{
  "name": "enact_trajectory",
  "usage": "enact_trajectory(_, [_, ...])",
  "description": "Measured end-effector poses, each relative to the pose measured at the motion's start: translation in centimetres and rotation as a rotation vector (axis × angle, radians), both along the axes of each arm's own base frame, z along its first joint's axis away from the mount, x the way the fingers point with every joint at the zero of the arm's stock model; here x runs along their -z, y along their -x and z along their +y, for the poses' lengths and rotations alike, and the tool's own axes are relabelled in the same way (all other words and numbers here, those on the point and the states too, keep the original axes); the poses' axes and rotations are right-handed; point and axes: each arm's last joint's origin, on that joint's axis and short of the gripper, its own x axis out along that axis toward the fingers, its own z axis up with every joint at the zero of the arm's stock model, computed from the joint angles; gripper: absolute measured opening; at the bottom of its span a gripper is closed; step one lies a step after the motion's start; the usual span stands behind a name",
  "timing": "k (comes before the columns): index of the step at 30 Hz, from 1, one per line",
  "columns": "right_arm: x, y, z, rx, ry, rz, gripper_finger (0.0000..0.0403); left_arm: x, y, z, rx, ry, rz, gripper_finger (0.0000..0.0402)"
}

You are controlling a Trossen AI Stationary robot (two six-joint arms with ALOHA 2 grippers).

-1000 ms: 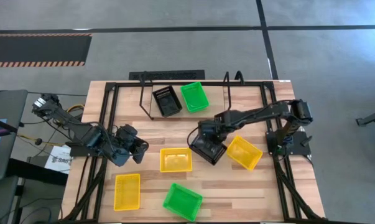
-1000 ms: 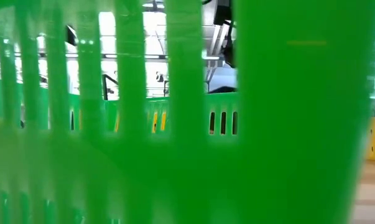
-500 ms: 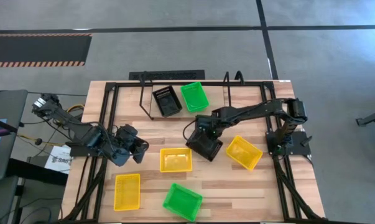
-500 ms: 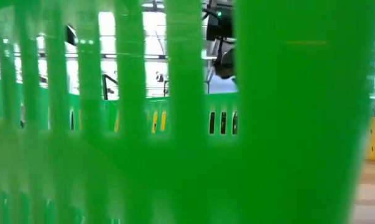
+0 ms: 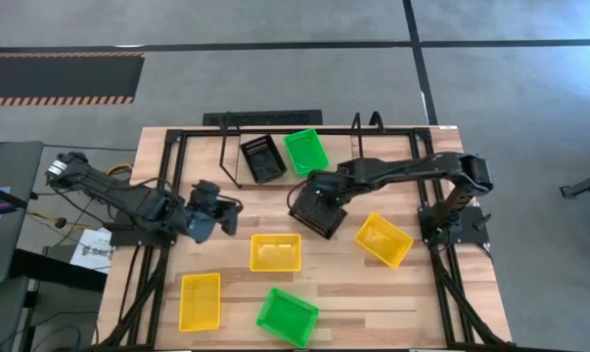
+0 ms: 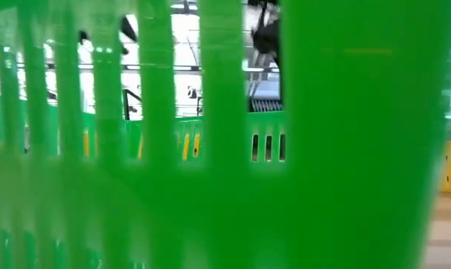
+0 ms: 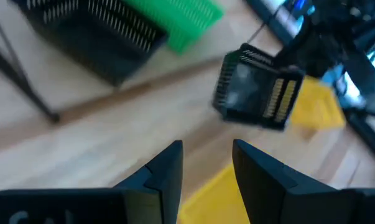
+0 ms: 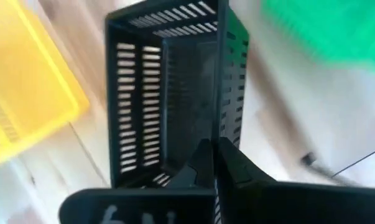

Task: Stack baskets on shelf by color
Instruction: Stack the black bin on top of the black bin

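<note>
The table [image 5: 373, 293] is spanned by both arms; the right arm is stretched from the right edge toward the centre, the left arm reaches in from the left edge; on the shelf [image 5: 238, 184] at the far side a black basket [image 5: 261, 158] and a green basket [image 5: 306, 152] are set side by side; another black basket [image 5: 317, 212] is clamped by its wall in the right gripper [image 5: 323, 194], near the shelf; the left gripper [image 5: 226, 210] is held with fingers apart above the wood; no legible writing is seen.

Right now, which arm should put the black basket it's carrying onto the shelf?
The right. Its pincer already grips the carried black basket close to the shelf, beside the black basket there. The left pincer is empty.
</note>
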Motion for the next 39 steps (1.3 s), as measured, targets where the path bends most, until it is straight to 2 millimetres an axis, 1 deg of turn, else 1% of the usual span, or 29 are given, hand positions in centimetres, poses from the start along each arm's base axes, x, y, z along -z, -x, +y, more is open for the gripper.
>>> enact_trajectory(2, [-2.1,0.3,0.5,-0.005,0.066,-0.029,0.0003,-0.5,-0.5,0.3,-0.018,-0.040,-0.052,0.0125])
enact_trajectory(5, [-5.4,0.5,1.4,-0.008,0.166,-0.123,0.0002,-0.9,-1.5,0.7,-0.053,-0.111,-0.100,0.0125])
enact_trajectory(7, [-7.2,0.7,1.8,-0.007,0.219,-0.175,0.0002,-1.0,-2.4,1.0,-0.071,-0.143,-0.126,0.0125])
enact_trajectory(9, [-8.8,1.2,2.1,-0.009,0.259,-0.212,0.0002,-0.8,-3.2,1.4,-0.082,-0.156,-0.127,0.0125])
enact_trajectory(12, [-10.3,1.6,2.4,-0.038,0.287,-0.262,0.0001,-0.5,-4.6,2.0,-0.080,-0.130,-0.158,0.0125])
enact_trajectory(15, [-10.4,1.9,2.5,-0.066,0.305,-0.243,0.0001,-0.2,-6.0,2.5,-0.032,-0.119,-0.170,0.0125])
enact_trajectory(17, [-10.3,2.1,2.5,-0.079,0.312,-0.221,0.0001,0.0,-6.5,3.0,0.020,-0.137,-0.147,0.0126])
enact_trajectory(19, [-10.1,2.3,2.4,-0.097,0.320,-0.179,0.0001,-0.2,-7.1,3.4,0.053,-0.140,-0.176,0.0127])
enact_trajectory(24, [-9.1,2.3,2.0,-0.115,0.329,-0.083,0.0001,-1.4,-7.5,4.7,0.085,-0.147,-0.225,0.0127])
enact_trajectory(26, [-9.1,2.0,1.8,-0.114,0.332,-0.094,0.0001,-2.0,-7.6,5.2,0.090,-0.157,-0.223,0.0123])
enact_trajectory(28, [-8.9,1.9,1.8,-0.119,0.334,-0.089,0.0001,-2.3,-7.7,5.7,0.083,-0.179,-0.185,0.0116])
enact_trajectory(31, [-9.2,1.5,1.9,-0.125,0.341,-0.137,0.0001,-2.2,-7.5,6.2,0.073,-0.190,-0.116,0.0103])
enact_trajectory(34, [-9.5,1.1,1.7,-0.131,0.352,-0.175,0.0000,-2.1,-7.5,6.5,0.069,-0.195,-0.098,0.0089])
enact_trajectory(39, [-9.9,0.5,1.0,-0.140,0.350,-0.246,0.0000,-1.7,-7.9,6.7,0.129,-0.200,-0.066,0.0082])
